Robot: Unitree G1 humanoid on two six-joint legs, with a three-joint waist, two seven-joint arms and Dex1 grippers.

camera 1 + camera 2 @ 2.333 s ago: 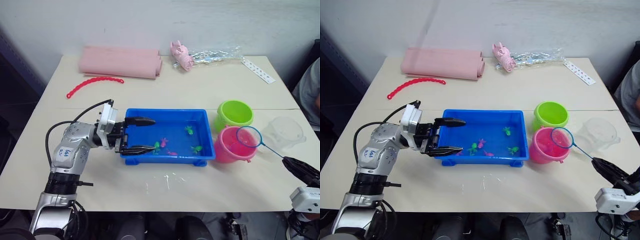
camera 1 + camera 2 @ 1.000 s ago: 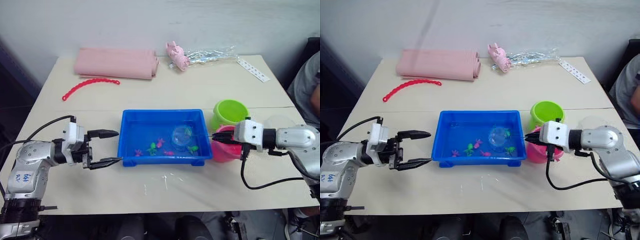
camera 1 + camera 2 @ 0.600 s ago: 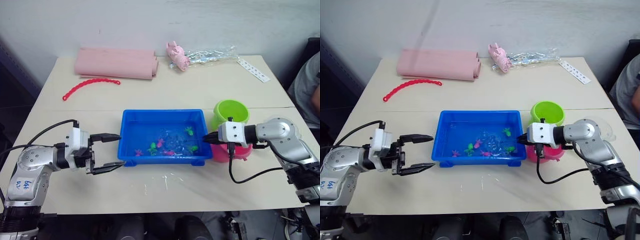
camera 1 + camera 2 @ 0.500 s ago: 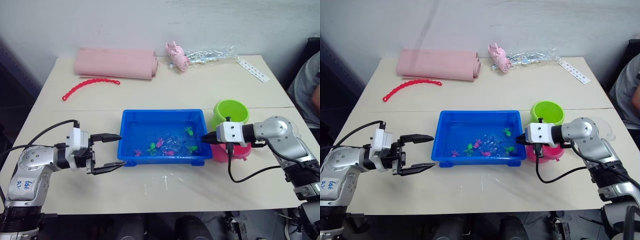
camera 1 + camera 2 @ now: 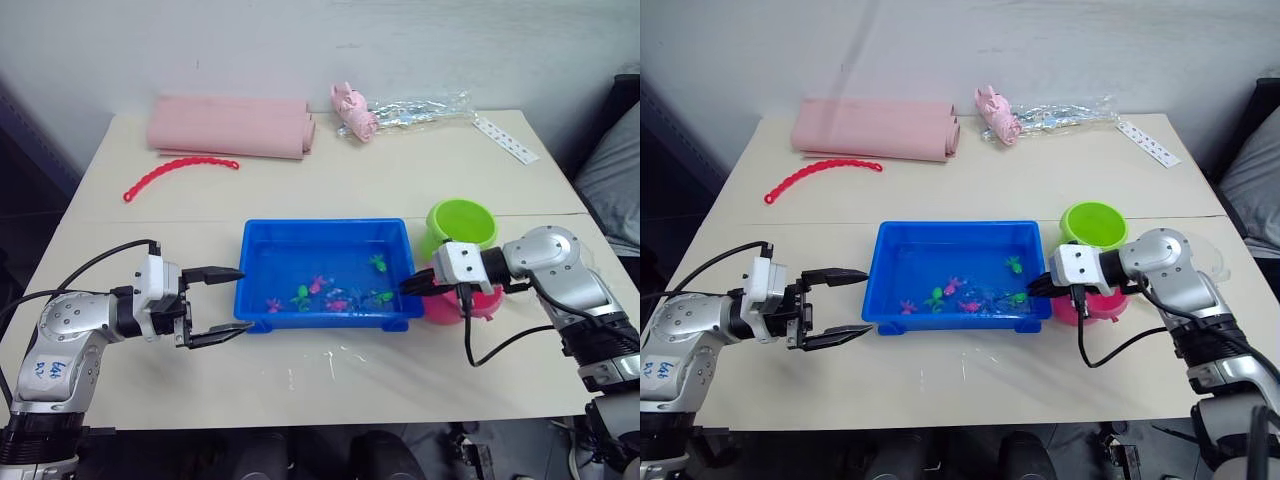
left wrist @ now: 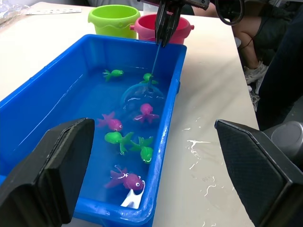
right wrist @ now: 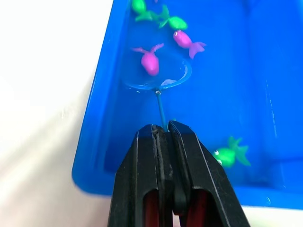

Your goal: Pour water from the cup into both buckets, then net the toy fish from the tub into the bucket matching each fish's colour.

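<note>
The blue tub (image 5: 325,272) at the worktop's (image 5: 400,180) centre holds shallow water and a scatter of green and pink toy fish (image 6: 124,140). The right gripper (image 7: 163,130), its fingers pressed together on the thin handle, dips the net (image 7: 158,74) into the water just ahead of its fingertips, a pink fish (image 7: 150,60) lying over the blue-rimmed hoop (mesh barely visible under the surface). Just behind that gripper stand the pink bucket (image 6: 162,24) and, touching it, the lime green bucket (image 5: 462,226). The left gripper (image 5: 222,303) hovers beside the tub's opposite end, fingers spread apart and empty
</note>
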